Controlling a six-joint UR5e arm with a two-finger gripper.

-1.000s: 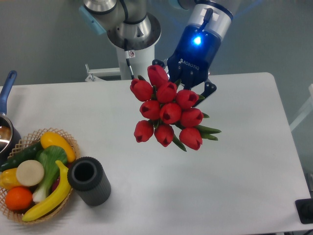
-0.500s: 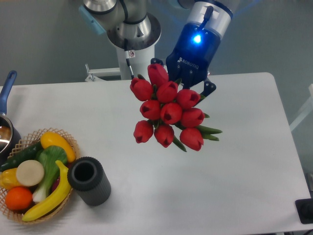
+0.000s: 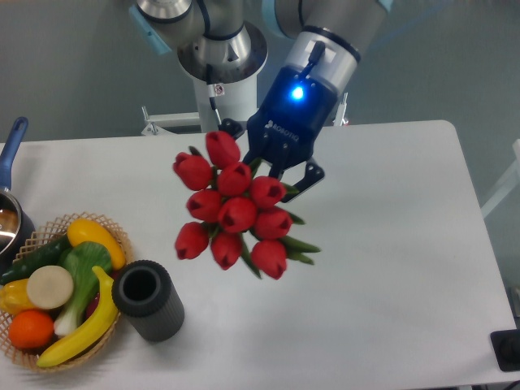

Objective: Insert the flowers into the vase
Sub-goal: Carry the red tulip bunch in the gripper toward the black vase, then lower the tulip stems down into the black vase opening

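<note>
My gripper (image 3: 275,165) is shut on the flowers (image 3: 231,206), a tight bunch of red tulips with green leaves. It holds them in the air above the middle of the white table (image 3: 382,268), blooms facing the camera; the stems are hidden behind the blooms. The vase (image 3: 148,299), a dark ribbed cylinder with an open round mouth, stands upright on the table at the lower left. It is apart from the bunch, below and to its left.
A wicker basket (image 3: 49,236) of fruit and vegetables sits touching the vase's left side. A blue-handled pot (image 3: 10,203) is at the left edge. The arm's base (image 3: 221,57) stands behind the table.
My gripper has moved left and slightly down with the flowers, toward the vase. The vase and basket have not moved.
</note>
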